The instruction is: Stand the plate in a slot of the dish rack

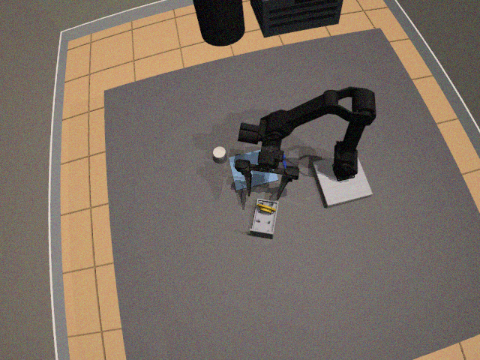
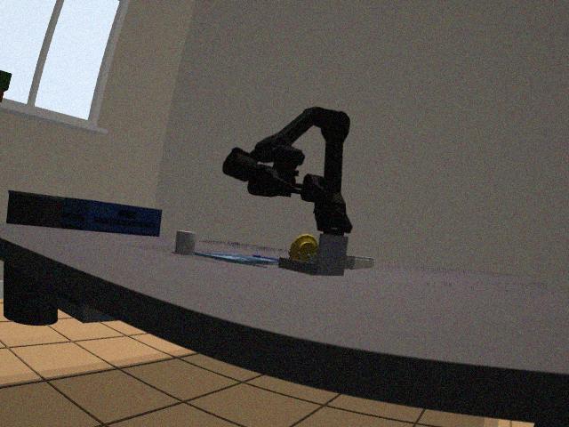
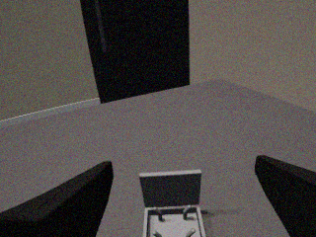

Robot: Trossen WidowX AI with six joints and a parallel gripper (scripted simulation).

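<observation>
The yellow plate stands on edge in the dish rack, near the end opposite the rack's tall grey panel. It leans slightly in the top view. The rails beside its lower edge are too small to make out exactly. The plate is out of the wrist view, where the rack's far part shows with several short pegs and the raised panel. My gripper is open and empty. It is raised above the rack and set back toward the blue sheet, apart from the plate.
A light blue sheet lies under the arm, with a blue pen-like thing beside it. A white cylinder stands by the sheet. The arm's base is on a pale block.
</observation>
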